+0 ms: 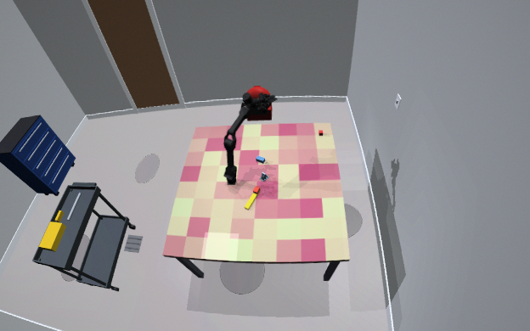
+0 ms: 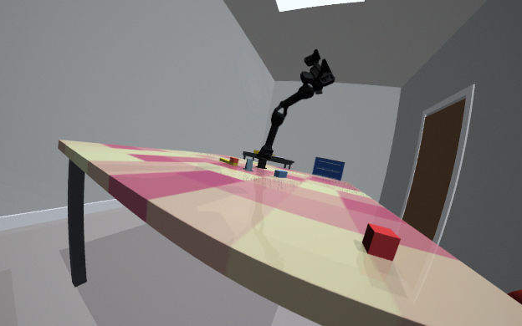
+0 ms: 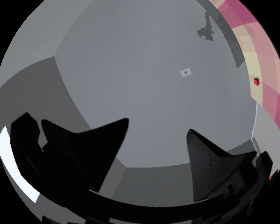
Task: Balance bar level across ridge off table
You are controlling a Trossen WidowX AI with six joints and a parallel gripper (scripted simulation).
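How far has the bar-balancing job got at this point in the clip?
Nothing looks done: the yellow bar, a red block at one end, lies on the table, off the small light-blue piece, probably the ridge. Nothing is in hand; the open hand is raised high. Left: grasping, balancing level, releasing.

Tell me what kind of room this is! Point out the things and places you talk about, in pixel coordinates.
Maybe a workshop or robot lab: there's a black robot arm [image 1: 230,158] [image 2: 272,134], a blue drawer cabinet [image 1: 43,154] [image 2: 328,168] and a rolling cart [image 1: 78,231].
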